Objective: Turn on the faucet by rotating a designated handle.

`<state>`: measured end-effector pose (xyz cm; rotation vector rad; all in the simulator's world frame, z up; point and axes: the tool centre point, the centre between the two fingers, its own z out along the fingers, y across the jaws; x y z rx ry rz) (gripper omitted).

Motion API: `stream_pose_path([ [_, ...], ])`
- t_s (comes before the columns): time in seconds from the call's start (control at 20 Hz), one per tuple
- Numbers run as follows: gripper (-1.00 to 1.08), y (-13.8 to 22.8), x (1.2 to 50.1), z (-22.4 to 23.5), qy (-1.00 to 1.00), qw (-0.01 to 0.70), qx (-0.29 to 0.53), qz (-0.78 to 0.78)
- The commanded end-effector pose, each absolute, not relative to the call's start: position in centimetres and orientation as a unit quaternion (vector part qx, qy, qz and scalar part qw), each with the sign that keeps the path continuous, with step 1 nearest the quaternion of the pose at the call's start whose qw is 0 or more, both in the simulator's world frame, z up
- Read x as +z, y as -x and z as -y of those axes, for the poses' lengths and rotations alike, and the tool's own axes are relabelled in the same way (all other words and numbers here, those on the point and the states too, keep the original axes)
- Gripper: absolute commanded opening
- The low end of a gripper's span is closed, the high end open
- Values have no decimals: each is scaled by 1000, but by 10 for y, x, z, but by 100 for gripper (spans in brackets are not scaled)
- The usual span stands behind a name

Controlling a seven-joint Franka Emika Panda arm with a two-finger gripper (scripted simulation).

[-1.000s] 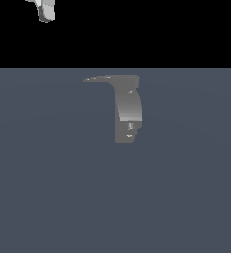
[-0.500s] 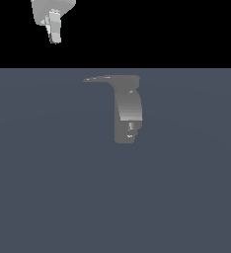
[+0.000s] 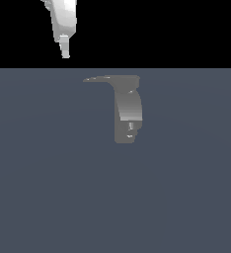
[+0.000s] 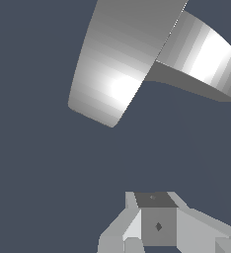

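Overhead, my tool point(image 3: 65, 53) hangs apart from the faucet point(image 3: 127, 111), holding nothing; its opening I cannot tell. Its handle point(image 3: 101, 78) points toward the exterior view's left, below the tool.

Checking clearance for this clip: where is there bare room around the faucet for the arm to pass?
Bare surface borders the faucet on both sides and below it in the exterior view. The only tight spot lies beside the handle, below the end effector.
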<state>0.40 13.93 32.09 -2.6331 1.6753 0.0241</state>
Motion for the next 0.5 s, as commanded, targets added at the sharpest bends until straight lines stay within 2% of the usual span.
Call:
stream_pose_path([
  [0.0,-100,-20,313,-138,828,9,7,-561],
  [0.45,-100,-81,282,-121,760,4,3,-650],
])
